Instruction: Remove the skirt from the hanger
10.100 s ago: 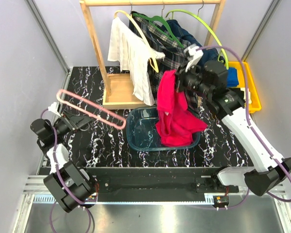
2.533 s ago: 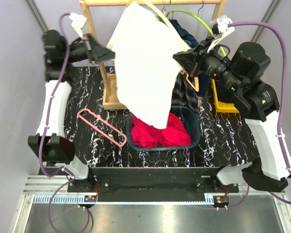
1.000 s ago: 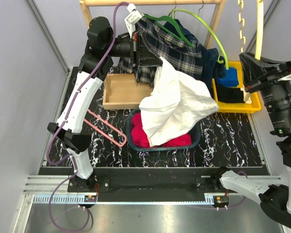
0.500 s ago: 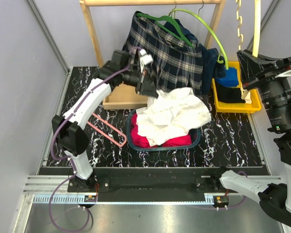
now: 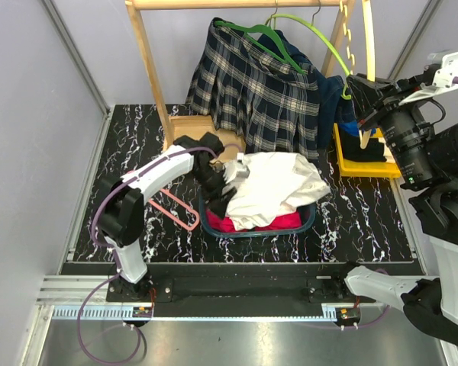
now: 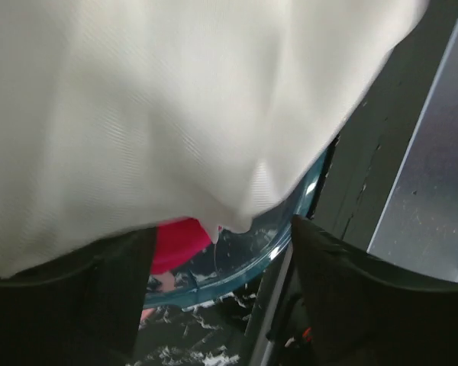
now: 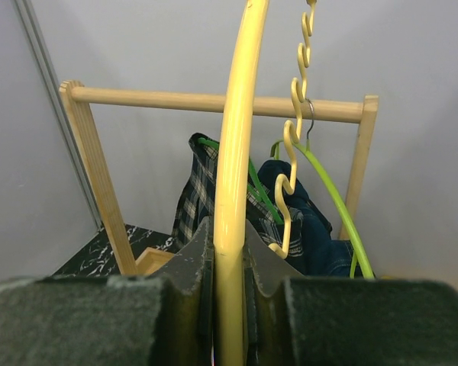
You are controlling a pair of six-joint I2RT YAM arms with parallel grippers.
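**Q:** How do we read the two arms?

**A:** The left arm [image 5: 149, 177] reaches low across the table [image 5: 130, 145] to the near left rim of the teal basin [image 5: 309, 216]. Its left fingers [image 6: 351, 290] stand spread, just under the white garment [image 5: 278, 183] that lies over a red garment [image 5: 252, 223] in the basin. The right arm [image 5: 443, 164] is raised high at the right. The right fingers [image 7: 192, 267] pinch the shaft of the pale yellow hanger [image 7: 233, 152].

**Q:** And where do we find the skirt?

**A:** The skirt [image 5: 252, 91] hangs on the dark green hanger [image 5: 248, 32] from the wooden rail [image 5: 237, 4] at the back, beside a lime-green hanger [image 5: 320, 38]. The table is black with white veining. A pink hanger [image 5: 179, 210] lies on it left of the basin, and a yellow bin [image 5: 393, 169] stands at the right. Grey walls enclose the scene.
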